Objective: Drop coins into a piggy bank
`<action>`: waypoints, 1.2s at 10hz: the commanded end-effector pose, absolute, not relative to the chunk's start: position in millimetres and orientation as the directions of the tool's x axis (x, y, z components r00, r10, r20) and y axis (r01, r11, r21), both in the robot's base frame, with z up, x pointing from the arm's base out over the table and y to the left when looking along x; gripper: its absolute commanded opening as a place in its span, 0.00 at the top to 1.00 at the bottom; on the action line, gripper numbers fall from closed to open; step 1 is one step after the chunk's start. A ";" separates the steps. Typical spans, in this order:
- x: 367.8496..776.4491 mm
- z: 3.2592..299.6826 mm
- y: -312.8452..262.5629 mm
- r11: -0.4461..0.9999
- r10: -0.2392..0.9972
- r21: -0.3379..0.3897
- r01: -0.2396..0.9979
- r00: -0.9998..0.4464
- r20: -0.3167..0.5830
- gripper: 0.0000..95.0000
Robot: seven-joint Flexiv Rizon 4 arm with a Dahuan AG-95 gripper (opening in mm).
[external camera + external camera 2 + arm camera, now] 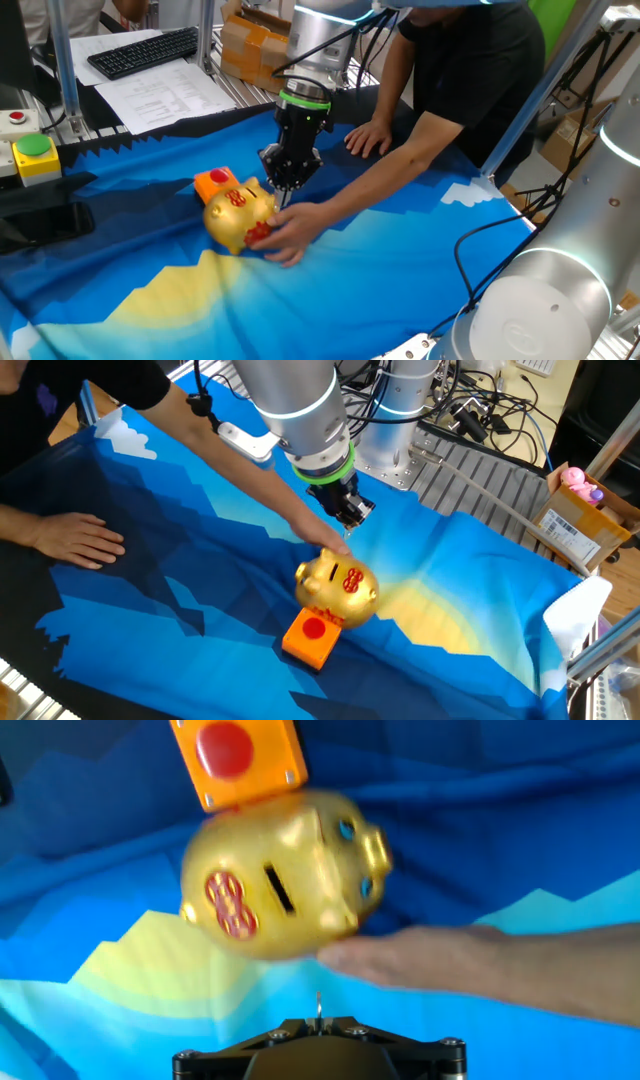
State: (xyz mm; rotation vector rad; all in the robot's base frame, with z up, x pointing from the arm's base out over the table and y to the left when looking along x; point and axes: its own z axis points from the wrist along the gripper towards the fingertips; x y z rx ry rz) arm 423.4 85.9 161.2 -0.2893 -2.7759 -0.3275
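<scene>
The shiny gold piggy bank (238, 215) stands on the blue cloth, with red symbols on its back and a dark slot on top (279, 888). It also shows in the other fixed view (335, 588). My gripper (284, 190) hangs just above and beside it, at the snout end. In the hand view the gripper (318, 1012) is shut on a thin silvery coin (318, 1003) held edge-on, which sits short of the slot. A person's hand (290, 235) rests against the pig's side.
A small orange block with a red round top (215, 181) touches the far side of the pig. The person's arm (240, 470) reaches across the cloth and the other hand (75, 540) lies flat on it. A keyboard (140, 50) and papers lie beyond the cloth.
</scene>
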 end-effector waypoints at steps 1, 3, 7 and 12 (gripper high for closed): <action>439.3 165.5 89.0 0.954 0.157 0.189 0.232 -0.925 0.345 1.00; 459.6 172.3 91.2 0.956 0.153 0.185 0.227 -0.926 0.346 1.00; 495.9 177.0 87.6 0.962 0.139 0.178 0.207 -0.932 0.334 1.00; 528.2 175.8 86.9 0.965 0.125 0.182 0.189 -0.941 0.316 1.00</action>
